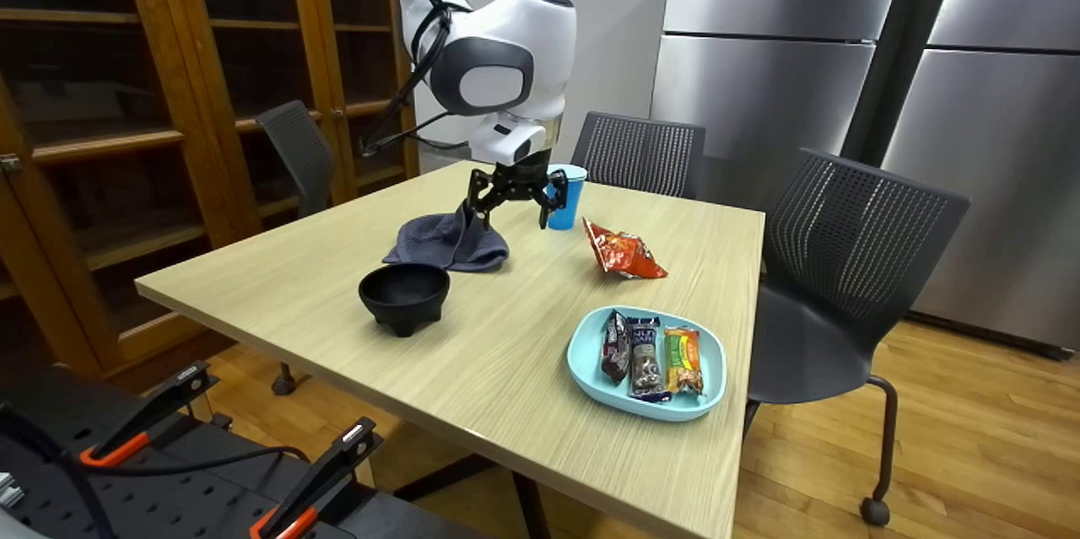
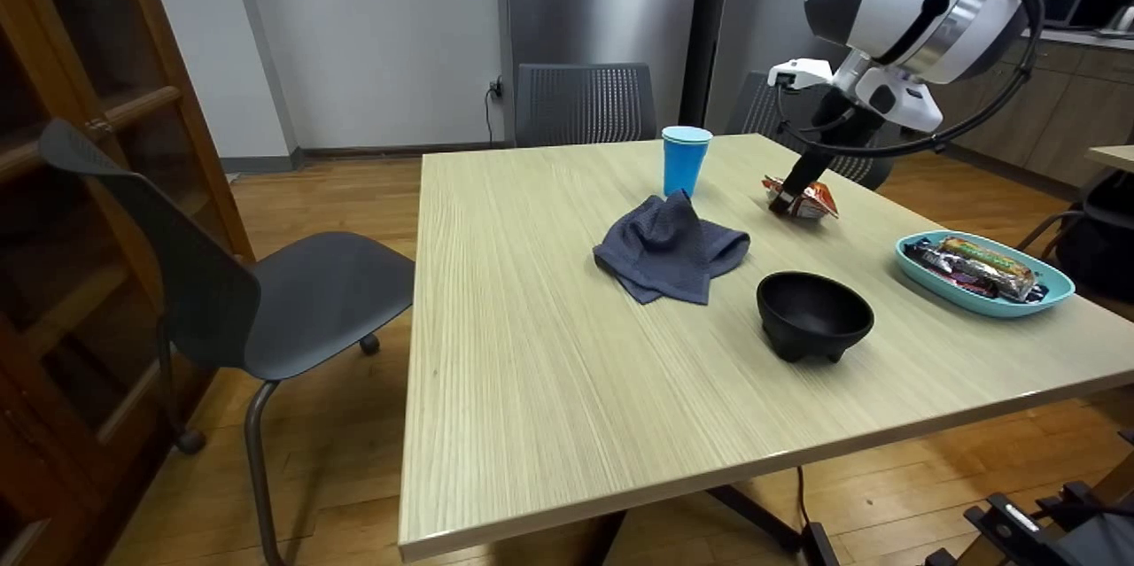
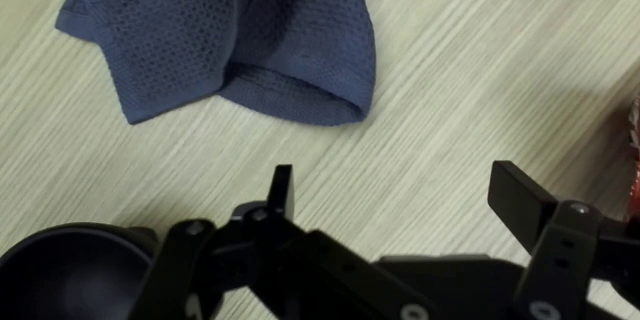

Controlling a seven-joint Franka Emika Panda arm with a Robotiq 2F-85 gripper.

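My gripper (image 1: 516, 214) hangs over the table with jaws wide apart. In the wrist view only bare table shows between the gripper's fingertips (image 3: 392, 167). A dark blue cloth (image 3: 300, 59) lies crumpled beyond them. To the lower left is a black footed bowl (image 3: 75, 275), partly cut off by the frame. At the right edge shows a sliver of a red snack bag (image 3: 634, 185). In an exterior view the gripper (image 2: 784, 201) overlaps the red bag (image 2: 817, 203); contact cannot be told there. A blue cup (image 1: 571, 206) stands upright behind the gripper.
A turquoise tray (image 1: 582, 379) holds several things: a dark wrapped bar (image 1: 616, 345), a nut bar (image 1: 646, 362) and a green-and-orange bar (image 1: 683, 360). Chairs (image 1: 844, 244) surround the wooden table (image 1: 321, 227). Orange-handled clamps (image 1: 316, 471) sit on the black stand nearby.
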